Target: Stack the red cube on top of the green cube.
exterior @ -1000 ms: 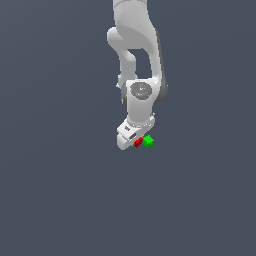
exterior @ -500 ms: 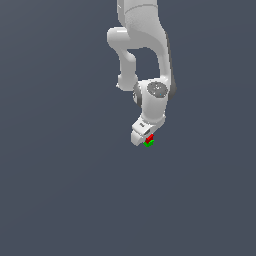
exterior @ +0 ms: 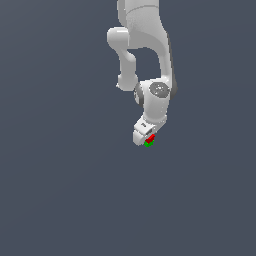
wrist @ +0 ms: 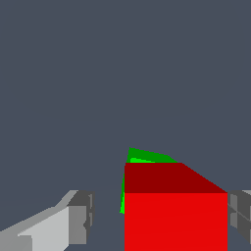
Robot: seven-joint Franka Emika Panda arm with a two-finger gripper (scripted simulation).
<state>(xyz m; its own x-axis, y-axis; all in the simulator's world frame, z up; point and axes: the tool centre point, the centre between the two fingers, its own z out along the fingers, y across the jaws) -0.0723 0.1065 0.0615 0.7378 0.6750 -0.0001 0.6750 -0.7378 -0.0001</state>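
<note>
Where the arm hangs over the desk point(exterior: 60, 190), exterior view: gripper point(exterior: 145, 139) low, red cube point(exterior: 150, 137) at its tip directly above green cube point(exterior: 148, 143).
Wrist view: red cube point(wrist: 175, 208) between the fingers point(wrist: 78, 215), one finger clear of it, the other at its side; contact cannot be told.
Green cube point(wrist: 142, 157): beneath the red one, edges showing past it.

No text, label, brand, number or sign can be read in either view.
</note>
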